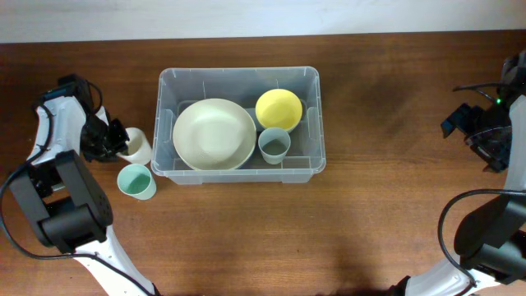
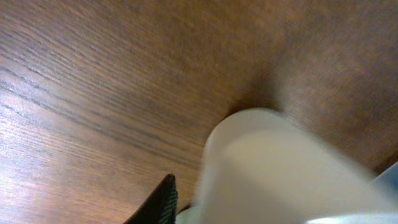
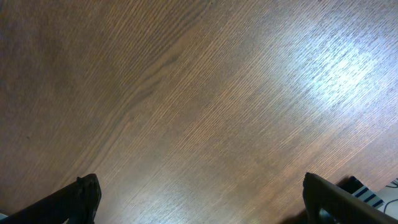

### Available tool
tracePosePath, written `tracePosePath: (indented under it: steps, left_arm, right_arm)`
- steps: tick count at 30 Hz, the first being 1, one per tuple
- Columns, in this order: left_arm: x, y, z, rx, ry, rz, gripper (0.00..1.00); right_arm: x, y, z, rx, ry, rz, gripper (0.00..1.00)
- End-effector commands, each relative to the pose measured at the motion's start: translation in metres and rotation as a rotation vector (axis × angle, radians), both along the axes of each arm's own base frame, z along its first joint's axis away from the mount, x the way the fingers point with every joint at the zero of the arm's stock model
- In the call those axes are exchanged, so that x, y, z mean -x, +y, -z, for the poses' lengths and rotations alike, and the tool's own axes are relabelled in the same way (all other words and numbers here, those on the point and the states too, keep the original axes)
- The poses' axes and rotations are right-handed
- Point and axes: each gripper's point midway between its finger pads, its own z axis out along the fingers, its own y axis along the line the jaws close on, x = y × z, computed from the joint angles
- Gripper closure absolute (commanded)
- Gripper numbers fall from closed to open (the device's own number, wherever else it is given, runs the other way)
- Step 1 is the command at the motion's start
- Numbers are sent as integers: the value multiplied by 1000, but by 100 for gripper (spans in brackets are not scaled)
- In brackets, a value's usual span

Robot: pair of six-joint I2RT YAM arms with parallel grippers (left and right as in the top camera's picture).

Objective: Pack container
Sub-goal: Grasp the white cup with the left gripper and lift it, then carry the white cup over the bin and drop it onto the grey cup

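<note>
Cream cup (image 2: 280, 168) plastic is seen filling the lower right of the left wrist view, blurred by closeness, with one black finger (image 2: 160, 202) set against its left side; the other finger is hidden behind the cup. From overhead, the left gripper (image 1: 113, 143) is seen clenched on this cup, which is pressed low to the table (image 1: 394, 214). The left arm is bent up along the table's left edge and folded back, so that the wrist is turned rightward.

Just beside the held cup, to its right, the container (image 1: 238, 72) is placed at the table's middle, its left wall near the cup, though contact cannot be judged. Inside it a large cream bowl (image 1: 214, 134) is laid on the left, a yellow bowl (image 1: 279, 109) at the far right, and a grey-blue cup (image 1: 274, 145) upright in front of the yellow bowl. A mint cup (image 1: 136, 181) is stood on the table just in front of the held cup, near the container's front left corner.

The right gripper (image 3: 199, 199) is held spread wide over bare wood, nothing between its fingers, well apart from the container at the table's right edge.
</note>
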Motion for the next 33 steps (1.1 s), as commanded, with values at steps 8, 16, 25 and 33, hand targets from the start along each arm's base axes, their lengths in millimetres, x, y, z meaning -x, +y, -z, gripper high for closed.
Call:
tracePosePath:
  steps: [8, 16, 25, 33]
  left_arm:
    - [-61, 58, -116, -71, -337, -105, 99]
    - [-78, 15, -264, 32, -659, 46, 99]
    - [-56, -173, -291, 234, -655, 579, 99]
    - [-33, -275, -246, 157, -489, 828, 99]
  right_arm:
    - [1, 0, 2, -2, 8, 3, 1]
    - [1, 0, 2, -2, 8, 3, 1]
    - [1, 0, 2, -2, 8, 3, 1]
    - [1, 0, 2, -2, 8, 3, 1]
